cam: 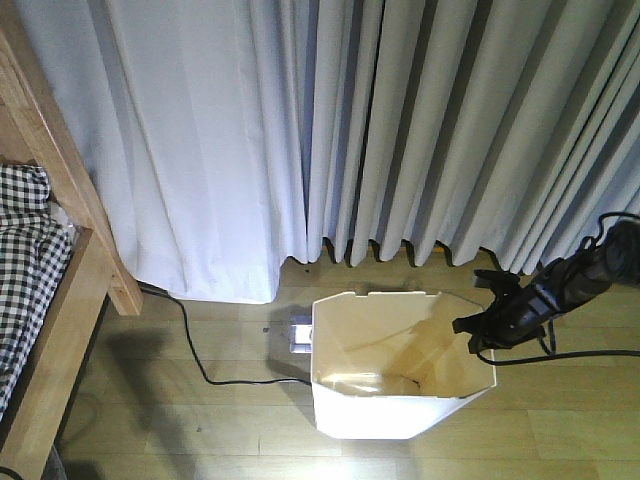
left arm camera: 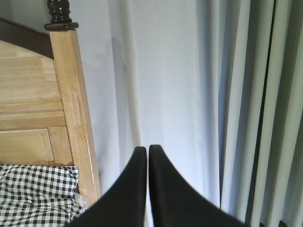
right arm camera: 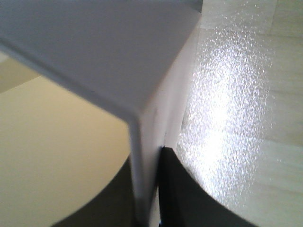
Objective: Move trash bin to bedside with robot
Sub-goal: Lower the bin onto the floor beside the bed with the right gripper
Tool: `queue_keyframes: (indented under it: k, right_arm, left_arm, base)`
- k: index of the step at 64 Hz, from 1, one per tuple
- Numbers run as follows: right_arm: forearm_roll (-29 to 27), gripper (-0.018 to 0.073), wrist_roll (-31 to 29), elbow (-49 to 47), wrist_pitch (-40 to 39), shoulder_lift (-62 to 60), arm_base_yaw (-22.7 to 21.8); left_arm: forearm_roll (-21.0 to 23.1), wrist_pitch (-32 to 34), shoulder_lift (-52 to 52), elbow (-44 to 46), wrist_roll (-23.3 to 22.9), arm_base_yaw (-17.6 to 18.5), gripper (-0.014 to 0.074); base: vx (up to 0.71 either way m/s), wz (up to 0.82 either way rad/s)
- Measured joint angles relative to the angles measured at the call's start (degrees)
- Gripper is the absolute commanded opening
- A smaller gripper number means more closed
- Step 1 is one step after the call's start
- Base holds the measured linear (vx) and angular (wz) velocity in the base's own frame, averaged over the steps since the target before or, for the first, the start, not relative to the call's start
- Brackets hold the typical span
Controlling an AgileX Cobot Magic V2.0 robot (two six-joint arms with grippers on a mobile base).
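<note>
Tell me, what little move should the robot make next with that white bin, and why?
Probably drag the trash bin left toward the bedside. The right gripper already pinches the bin's wall, with bare wooden floor still between bin and bed. It should mind the black cable lying there.

Slender black arm [cam: 560,285], trailing black cable [cam: 590,352]

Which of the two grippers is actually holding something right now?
The right gripper: its fingers pinch the trash bin wall. The left gripper is shut on nothing, facing the curtain.
</note>
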State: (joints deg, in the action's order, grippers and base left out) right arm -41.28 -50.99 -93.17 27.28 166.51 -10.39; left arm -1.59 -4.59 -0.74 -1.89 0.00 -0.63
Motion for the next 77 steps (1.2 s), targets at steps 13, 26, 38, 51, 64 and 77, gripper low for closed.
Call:
queue_keyframes:
  k: [13,26,38,51,64,77]
  right_arm:
    - [3.5,0.0004,5.5,-9.4,1.3,6.8,2.2]
    - [9.7,0.0011,11.7,-18.3,4.2,13.0,4.7]
    - [12.1,0.0017,15.8,-24.9,8.8,16.7,4.7]
    - [12.1,0.0038,17.7,-26.6,10.2,17.5,4.8]
    - [11.9,0.0140,17.7,-26.6,11.0,17.5,4.8]
    - [11.4,0.0375,17.8,-26.9,12.0,17.5,4.8]
  left_arm:
    - [0.0,0.0,0.0,0.0,0.0,0.0,-0.0006]
    - [0.0,0.0,0.0,0.0,0.0,0.0,-0.0006]
    - [0.0,0.0,0.0,0.0,0.0,0.0,-0.0006]
    - [0.0,0.0,0.0,0.0,0.0,0.0,-0.0006]
    - [0.0,0.0,0.0,0.0,0.0,0.0,-0.0006]
    - [0.0,0.0,0.0,0.0,0.0,0.0,-0.0006]
  base:
    - [0.00,0.00]
    - [0.00,0.00]
    - [0.00,0.00]
    - [0.00,0.00]
    - [0.00,0.00]
    - [0.00,0.00]
